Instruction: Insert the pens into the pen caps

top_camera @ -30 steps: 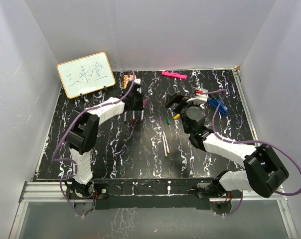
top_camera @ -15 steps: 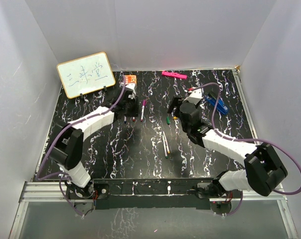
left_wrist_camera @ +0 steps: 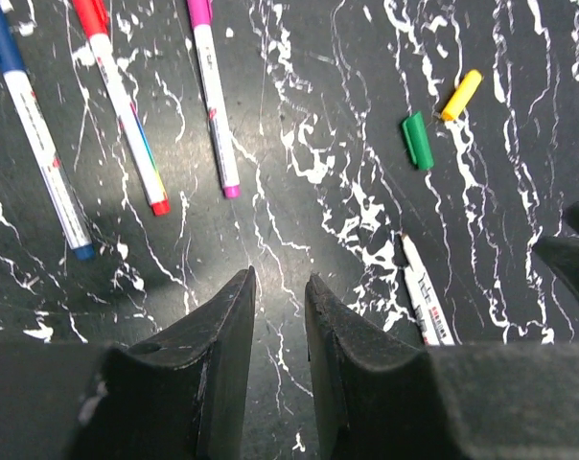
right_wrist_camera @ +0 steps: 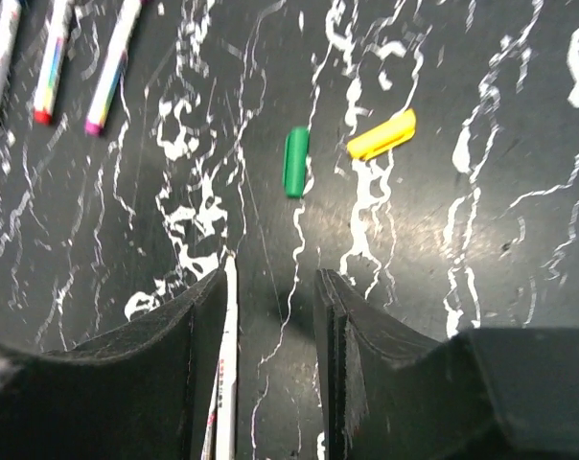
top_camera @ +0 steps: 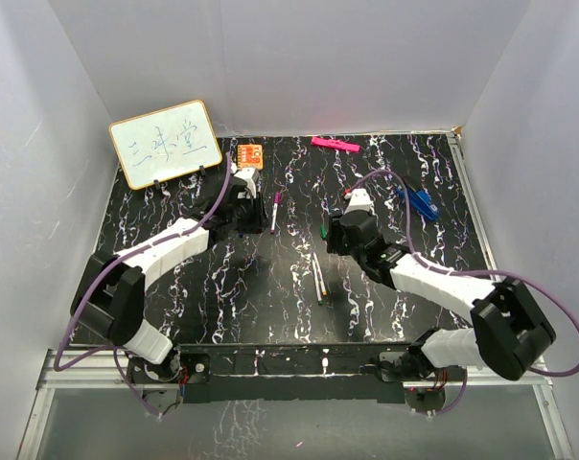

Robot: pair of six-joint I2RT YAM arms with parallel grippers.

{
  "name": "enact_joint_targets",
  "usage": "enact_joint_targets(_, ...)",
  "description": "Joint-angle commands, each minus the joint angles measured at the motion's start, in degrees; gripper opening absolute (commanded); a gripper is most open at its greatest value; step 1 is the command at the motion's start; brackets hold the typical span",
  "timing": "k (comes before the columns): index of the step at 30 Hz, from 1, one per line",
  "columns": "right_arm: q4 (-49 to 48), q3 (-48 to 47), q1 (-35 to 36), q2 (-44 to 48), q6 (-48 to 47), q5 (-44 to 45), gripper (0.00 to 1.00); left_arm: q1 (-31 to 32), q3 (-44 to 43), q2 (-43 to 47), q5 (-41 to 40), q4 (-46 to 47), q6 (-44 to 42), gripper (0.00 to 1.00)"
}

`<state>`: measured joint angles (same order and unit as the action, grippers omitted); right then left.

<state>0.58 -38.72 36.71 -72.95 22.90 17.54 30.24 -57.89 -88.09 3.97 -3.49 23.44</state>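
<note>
The right gripper (right_wrist_camera: 270, 287) is partly open and holds nothing; the black, white-veined table top (top_camera: 232, 307) shows between its jaws. The two uncapped thin white plastic pens (top_camera: 317, 278) lie side by side on the table to the left of this gripper. Their long axis runs along the fingers and across the closing direction. They sit off centre, towards the finger at the left of the right wrist view. To take one pen, the gripper probably has to shift sideways until the barrel lies midway between the jaws. The short green plastic cap (right_wrist_camera: 295, 161) lies just ahead of the fingertips, its long axis roughly in line with the pens. The short yellow plastic cap (right_wrist_camera: 382, 134) lies just beside it on the opposite side from the pens, at a slant. The right gripper is nearer to both pens and both caps. The left gripper (left_wrist_camera: 280, 283) stands with a narrow gap between its jaws and is empty. Ahead of it and to one side lie three capped pens: blue-capped (left_wrist_camera: 38, 144), red-capped (left_wrist_camera: 127, 115) and magenta-capped (left_wrist_camera: 216, 105). Count: five pens, three capped and two bare; two loose caps.
</note>
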Motion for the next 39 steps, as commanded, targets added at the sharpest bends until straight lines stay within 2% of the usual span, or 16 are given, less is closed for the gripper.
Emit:
enact_joint_targets(1, 1.7, -0.5, 0.8, -3.9, 1.2, -6.3, 0.38, 0.4, 1.9, 3.1, 2.4, 0.6, 1.6, 0.26)
enact_joint_targets(5, 3.6, -0.9, 1.5, -6.6, 1.7, -7.2, 0.33, 0.4, 3.0, 3.4, 2.6, 1.2, 2.3, 0.26)
enact_joint_targets(16, 4.0, -0.6, 3.5, -9.4, 2.4, -8.6, 0.29, 0.4, 3.7, 1.7, 3.3, 2.8, 3.5, 0.26)
enact_joint_targets(39, 6.3, -4.7, 5.9, -15.2, 3.1, -5.2, 0.28, 0.4, 4.7, 1.0, 3.5, 3.5, 3.7, 0.26)
